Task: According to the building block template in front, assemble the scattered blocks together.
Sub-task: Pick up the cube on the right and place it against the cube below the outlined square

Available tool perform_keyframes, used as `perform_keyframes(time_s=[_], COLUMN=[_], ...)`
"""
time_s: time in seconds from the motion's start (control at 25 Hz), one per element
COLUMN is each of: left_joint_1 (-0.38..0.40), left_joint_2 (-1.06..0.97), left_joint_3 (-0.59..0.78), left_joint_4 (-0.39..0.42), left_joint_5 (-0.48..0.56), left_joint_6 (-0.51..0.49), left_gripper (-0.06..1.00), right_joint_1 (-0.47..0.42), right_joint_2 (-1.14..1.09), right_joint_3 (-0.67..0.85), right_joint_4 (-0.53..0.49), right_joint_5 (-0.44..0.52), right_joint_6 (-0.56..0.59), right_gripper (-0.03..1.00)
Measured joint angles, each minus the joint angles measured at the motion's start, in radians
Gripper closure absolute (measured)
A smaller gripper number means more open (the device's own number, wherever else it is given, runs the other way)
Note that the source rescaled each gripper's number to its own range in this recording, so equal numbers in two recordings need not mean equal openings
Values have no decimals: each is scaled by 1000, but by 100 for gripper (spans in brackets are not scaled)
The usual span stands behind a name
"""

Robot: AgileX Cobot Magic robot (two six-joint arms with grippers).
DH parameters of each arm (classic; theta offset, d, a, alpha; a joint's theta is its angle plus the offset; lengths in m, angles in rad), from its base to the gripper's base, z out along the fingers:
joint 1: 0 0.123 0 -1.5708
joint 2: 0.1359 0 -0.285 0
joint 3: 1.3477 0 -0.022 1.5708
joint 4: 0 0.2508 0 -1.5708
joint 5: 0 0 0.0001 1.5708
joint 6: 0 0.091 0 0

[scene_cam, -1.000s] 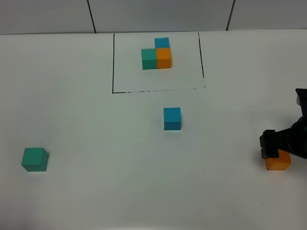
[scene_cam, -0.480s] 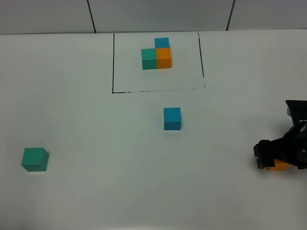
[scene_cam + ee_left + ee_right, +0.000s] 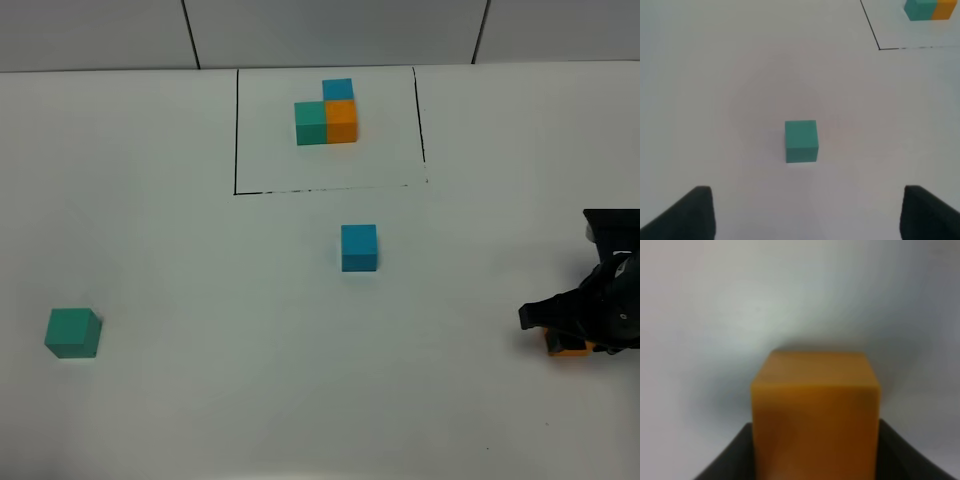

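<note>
Orange block [image 3: 815,407] is clamped by the low-reaching right end effector [image 3: 570,338] (left end effector [image 3: 807,212] hangs spread).

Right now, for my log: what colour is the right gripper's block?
Orange; the block shows best in the right wrist view.

Right jaws dropped lower over orange block [image 3: 572,350], closed on its sides.

The teal cube [image 3: 72,333] at lower left, the blue cube [image 3: 359,247] mid-frame and the orange cube [image 3: 815,410] are showing smooth, matt faces. The white tabletop [image 3: 200,260] is looking smooth and matt, reflecting only soft light.
</note>
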Motion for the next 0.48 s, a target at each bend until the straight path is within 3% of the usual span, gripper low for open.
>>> perform_keyframes(time_s=[0.12,0.24,0.48], left_joint_1=[0,0,0], left_joint_2=[0,0,0], left_joint_3=[0,0,0], left_joint_4=[0,0,0], left_joint_5=[0,0,0], left_joint_6=[0,0,0], left_gripper=[25,25,25], right_joint_1=[84,226,490], right_joint_2=[-11,-18,71], right_joint_3=[-15,-75,-282], right_joint_4=[1,-8,-153], right_joint_5=[15,36,103], right_joint_6=[66,179,526], right_gripper=[95,95,95])
